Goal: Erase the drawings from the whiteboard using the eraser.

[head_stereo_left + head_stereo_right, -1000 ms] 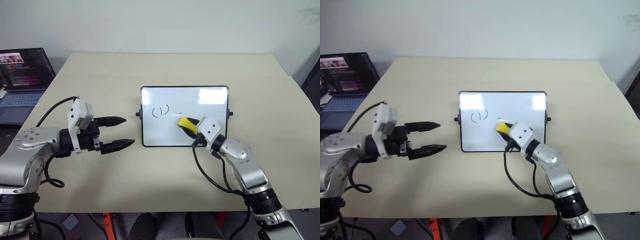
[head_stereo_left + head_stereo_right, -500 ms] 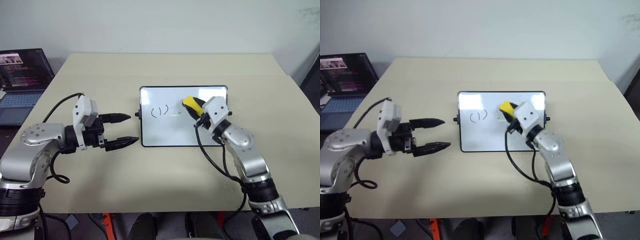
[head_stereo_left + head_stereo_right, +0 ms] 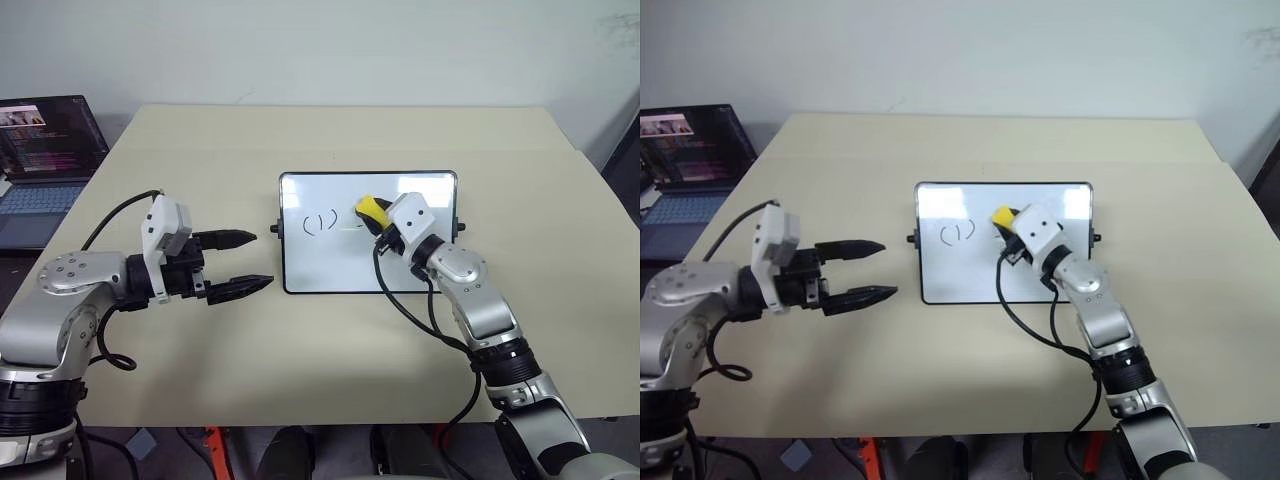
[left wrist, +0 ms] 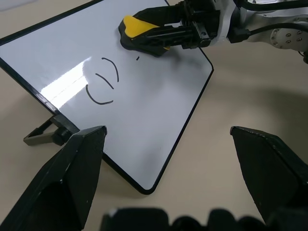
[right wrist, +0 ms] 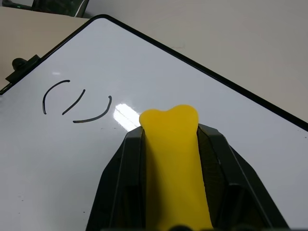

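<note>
Since a second ago, the right gripper (image 3: 378, 222) had carried the eraser (image 3: 371, 211) from the lower middle of the whiteboard (image 3: 330, 260) up toward its top edge, then a little back toward the left. Its two black fingers were clamped on the yellow block's sides, with the block's front end sticking out past them over the white surface. What was left of the drawings (image 3: 321, 222) was a "(1)" on the board's left half, just beside the eraser, plus a short dash (image 4: 137, 58) close to the block. The whiteboard lay in the middle of the tan table (image 3: 330, 140). The left gripper (image 3: 245, 262) had stayed left of the board, jaws spread wide and holding nothing. A laptop (image 3: 45, 150) sat off the table's far left.
</note>
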You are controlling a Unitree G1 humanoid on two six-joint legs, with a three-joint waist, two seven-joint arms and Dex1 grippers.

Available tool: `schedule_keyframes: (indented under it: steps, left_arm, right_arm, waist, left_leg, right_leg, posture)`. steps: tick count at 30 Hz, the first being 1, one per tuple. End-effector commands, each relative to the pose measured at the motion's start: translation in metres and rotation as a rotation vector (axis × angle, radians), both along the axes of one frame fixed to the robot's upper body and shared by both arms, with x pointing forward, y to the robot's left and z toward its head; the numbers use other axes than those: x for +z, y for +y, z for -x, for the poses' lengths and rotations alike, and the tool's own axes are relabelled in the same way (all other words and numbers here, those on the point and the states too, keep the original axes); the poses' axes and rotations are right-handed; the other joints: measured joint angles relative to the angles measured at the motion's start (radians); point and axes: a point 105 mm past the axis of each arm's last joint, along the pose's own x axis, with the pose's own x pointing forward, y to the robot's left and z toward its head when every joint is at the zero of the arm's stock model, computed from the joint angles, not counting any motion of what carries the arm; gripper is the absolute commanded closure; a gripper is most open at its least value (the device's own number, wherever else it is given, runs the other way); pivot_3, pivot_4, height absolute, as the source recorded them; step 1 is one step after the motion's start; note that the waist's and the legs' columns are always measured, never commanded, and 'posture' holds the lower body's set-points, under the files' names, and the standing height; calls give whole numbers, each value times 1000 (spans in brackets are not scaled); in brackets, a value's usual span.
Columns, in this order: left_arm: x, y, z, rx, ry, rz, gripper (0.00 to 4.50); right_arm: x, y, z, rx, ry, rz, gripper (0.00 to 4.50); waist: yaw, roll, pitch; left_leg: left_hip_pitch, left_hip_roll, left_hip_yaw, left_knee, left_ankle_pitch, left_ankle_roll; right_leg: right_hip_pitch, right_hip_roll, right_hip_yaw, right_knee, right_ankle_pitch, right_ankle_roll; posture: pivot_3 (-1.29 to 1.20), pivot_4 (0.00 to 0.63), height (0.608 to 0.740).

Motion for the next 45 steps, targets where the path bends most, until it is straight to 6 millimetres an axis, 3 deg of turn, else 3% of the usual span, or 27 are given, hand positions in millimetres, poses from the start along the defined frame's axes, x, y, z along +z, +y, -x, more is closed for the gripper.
schedule_keyframes:
  steps: [1,7,25,28,32,35,38,45]
  left_arm:
    - [14,2,3,5,-59,-14,0]
    - [14,1,3,8,-60,-12,0]
    - [11,-6,-3,-21,-51,4,0]
    - [11,-6,-5,-23,-53,5,0]
    - [10,-7,-5,-25,-54,9,0]
    - [9,-7,-5,-28,-52,11,0]
    - [10,-7,-6,-31,-53,12,0]
    - [11,-7,-7,-35,-59,11,0]
  right_arm:
    - [5,5,4,23,-15,14,3323]
    - [-13,0,13,22,44,62,3323]
    - [-32,-31,32,-52,130,131,3323]
    - [-25,-36,34,-59,121,101,3323]
    - [12,-26,36,-7,23,-55,3323]
    - [23,-24,37,-11,-8,-100,3323]
    - [27,-23,41,-5,-14,-125,3323]
    - [15,-31,37,-44,28,-112,3323]
  waist:
    - [0,0,0]
    - [1,0,0]
    - [3,0,0]
    - [4,0,0]
    - [3,0,0]
    - [2,0,0]
    - [2,0,0]
    - [2,0,0]
  left_leg:
    - [0,0,0,0,0,0]
    - [0,0,0,0,0,0]
    - [1,0,-1,1,0,0]
    - [1,0,-1,1,0,0]
    - [1,0,-1,1,0,0]
    - [1,0,-1,0,0,0]
    - [1,0,-1,0,0,0]
    - [1,0,-1,0,0,0]
  right_leg:
    - [0,0,0,0,0,0]
    - [0,0,0,0,0,0]
    - [2,0,0,0,0,0]
    - [2,0,-1,0,0,0]
    - [2,0,-1,0,0,0]
    - [1,0,-1,0,0,0]
    - [1,0,-1,0,0,0]
    - [1,0,0,0,0,0]
  posture:
    - [0,150,740]
    - [0,150,740]
    - [0,150,740]
    - [0,150,740]
    - [0,150,740]
    - [0,150,740]
    - [0,150,740]
    - [0,150,740]
